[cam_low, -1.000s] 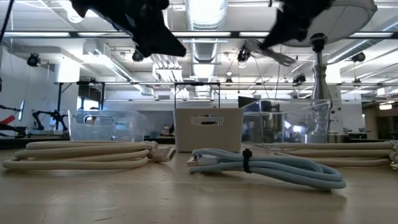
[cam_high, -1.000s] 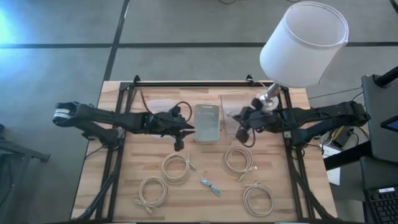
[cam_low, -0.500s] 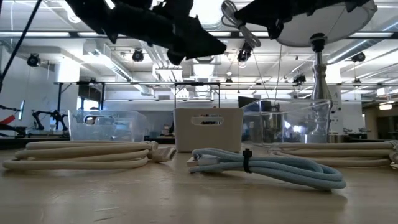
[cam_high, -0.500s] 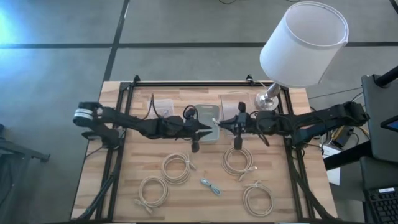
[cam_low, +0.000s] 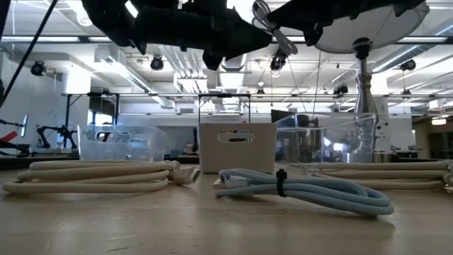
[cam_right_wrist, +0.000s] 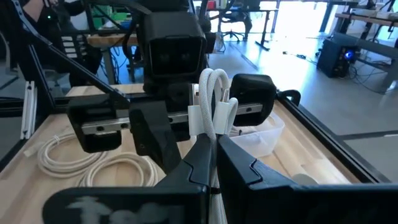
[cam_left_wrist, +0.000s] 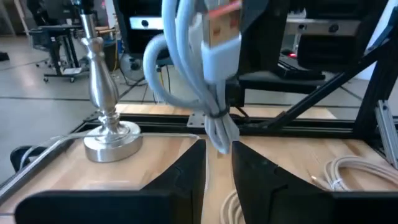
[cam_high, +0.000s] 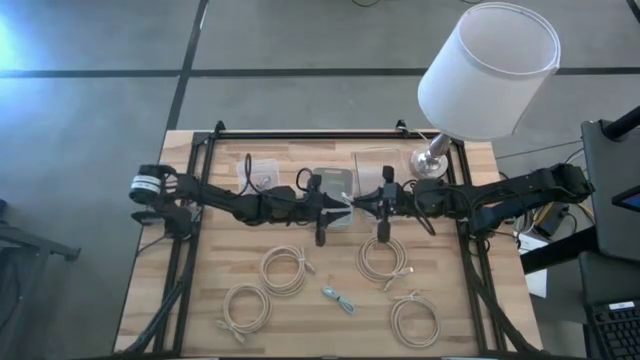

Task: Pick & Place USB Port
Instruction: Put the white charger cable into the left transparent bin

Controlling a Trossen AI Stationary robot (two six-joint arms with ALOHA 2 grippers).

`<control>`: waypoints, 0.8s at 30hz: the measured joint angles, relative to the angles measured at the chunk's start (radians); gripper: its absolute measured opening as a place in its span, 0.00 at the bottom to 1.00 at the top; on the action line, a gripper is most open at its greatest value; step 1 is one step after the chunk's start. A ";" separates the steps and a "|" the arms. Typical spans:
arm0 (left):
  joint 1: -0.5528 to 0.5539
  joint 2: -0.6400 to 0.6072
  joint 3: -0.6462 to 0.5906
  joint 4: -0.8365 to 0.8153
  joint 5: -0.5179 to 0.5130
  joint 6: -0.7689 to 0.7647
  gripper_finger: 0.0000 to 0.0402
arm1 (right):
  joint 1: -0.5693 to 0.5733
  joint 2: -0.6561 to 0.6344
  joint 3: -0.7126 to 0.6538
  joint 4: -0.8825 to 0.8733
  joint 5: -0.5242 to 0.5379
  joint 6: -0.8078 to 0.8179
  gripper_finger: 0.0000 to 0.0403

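A pale blue USB cable bundle (cam_left_wrist: 199, 62) with a plug (cam_left_wrist: 221, 31) hangs in the air between my two grippers, over the grey bin (cam_high: 333, 183). My right gripper (cam_high: 358, 203) (cam_right_wrist: 214, 140) reaches in from the table's right and is shut on the bundle (cam_right_wrist: 214, 93). My left gripper (cam_high: 337, 206) (cam_left_wrist: 217, 152) faces it from the table's left. It is open by a narrow gap, with its fingertips on either side of the bundle's lower end (cam_left_wrist: 224, 140). A second blue cable (cam_high: 338, 298) lies on the table near the front edge. My right gripper pinches the cable bundle between its two fingers, just below the loops (cam_right_wrist: 210, 121). It comes in level from the table's right. The bundle stands upright across the fingers and is lifted clear above the grey bin. My left gripper: I cannot tell whether its fingertips (cam_left_wrist: 239, 152) touch the bundle's lower end.
Clear bins (cam_high: 258, 170) (cam_high: 378, 165) stand on either side of the grey bin. A lamp with a white shade (cam_high: 488, 70) has its base (cam_high: 432, 160) at the far right. Cream cable coils (cam_high: 283, 270) (cam_high: 245, 308) (cam_high: 383, 258) (cam_high: 415, 320) lie on the near half of the table.
My right gripper carried the bundle from beside the right clear bin toward the table's left, to over the grey bin, then held still. My left gripper moved toward the table's right until it faced the bundle closely.
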 joint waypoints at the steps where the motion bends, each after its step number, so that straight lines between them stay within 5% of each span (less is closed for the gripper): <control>1: 0.000 0.000 0.005 0.001 0.000 -0.002 0.20 | 0.000 0.000 0.000 0.000 0.000 0.000 0.03; 24: 0.012 0.000 0.024 0.001 0.044 -0.080 0.24 | 0.000 0.000 0.000 0.001 0.000 -0.046 0.03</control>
